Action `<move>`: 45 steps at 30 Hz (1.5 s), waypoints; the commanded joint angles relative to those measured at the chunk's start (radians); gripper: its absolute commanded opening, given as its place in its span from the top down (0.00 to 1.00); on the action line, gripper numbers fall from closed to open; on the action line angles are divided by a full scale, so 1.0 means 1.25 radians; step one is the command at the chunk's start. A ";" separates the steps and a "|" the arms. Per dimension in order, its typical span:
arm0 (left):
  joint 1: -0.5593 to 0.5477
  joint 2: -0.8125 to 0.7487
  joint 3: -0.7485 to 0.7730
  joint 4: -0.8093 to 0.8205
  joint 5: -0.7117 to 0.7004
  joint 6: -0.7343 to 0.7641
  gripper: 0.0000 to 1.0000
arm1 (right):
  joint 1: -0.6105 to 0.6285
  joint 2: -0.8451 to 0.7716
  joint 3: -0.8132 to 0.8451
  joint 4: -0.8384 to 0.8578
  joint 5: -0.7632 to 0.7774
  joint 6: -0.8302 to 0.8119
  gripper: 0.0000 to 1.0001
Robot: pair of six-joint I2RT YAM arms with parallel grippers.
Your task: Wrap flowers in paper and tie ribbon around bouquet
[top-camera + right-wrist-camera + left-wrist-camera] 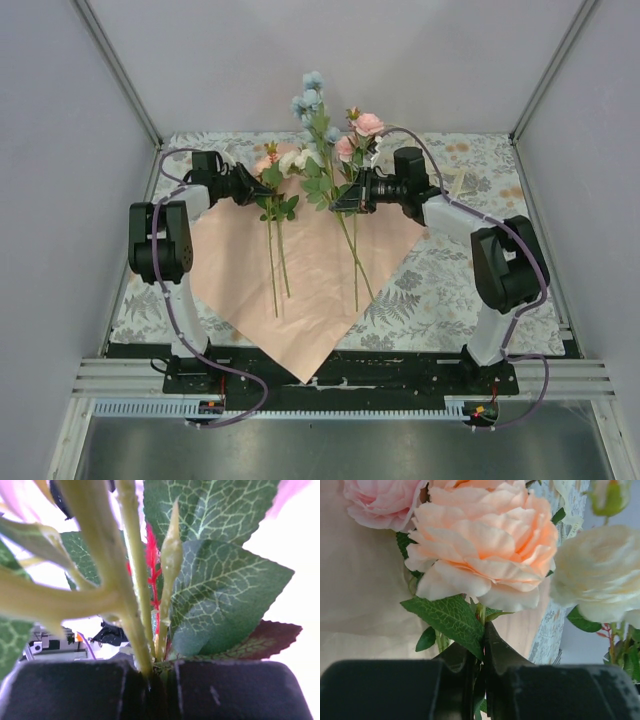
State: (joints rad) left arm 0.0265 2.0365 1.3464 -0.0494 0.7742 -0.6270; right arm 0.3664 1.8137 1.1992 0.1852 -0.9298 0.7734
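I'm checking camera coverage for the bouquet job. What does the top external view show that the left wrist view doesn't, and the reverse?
Only the top external view: the whole paper lying as a diamond on the tablecloth, the blue blossoms, and the right gripper shut on a second bunch of flowers. Only the left wrist view: up close, the leaf veins and how the left gripper pinches the stem just under the peach rose. Both: that rose, the white bloom, and some paper.
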 commanded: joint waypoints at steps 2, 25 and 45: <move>-0.003 0.018 0.002 0.056 -0.014 0.051 0.85 | 0.001 0.052 0.114 0.005 0.035 -0.062 1.00; 0.011 0.045 -0.050 0.313 0.027 -0.072 0.74 | 0.084 0.427 0.414 0.045 0.091 -0.019 0.44; 0.014 -0.009 -0.070 0.251 0.020 0.012 0.78 | -0.006 0.254 0.372 -0.245 0.179 -0.177 1.00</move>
State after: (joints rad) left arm 0.0380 2.0953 1.2480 0.2676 0.8093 -0.6762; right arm 0.3786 2.2200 1.6344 -0.1017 -0.7174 0.5919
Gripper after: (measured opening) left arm 0.246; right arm 0.151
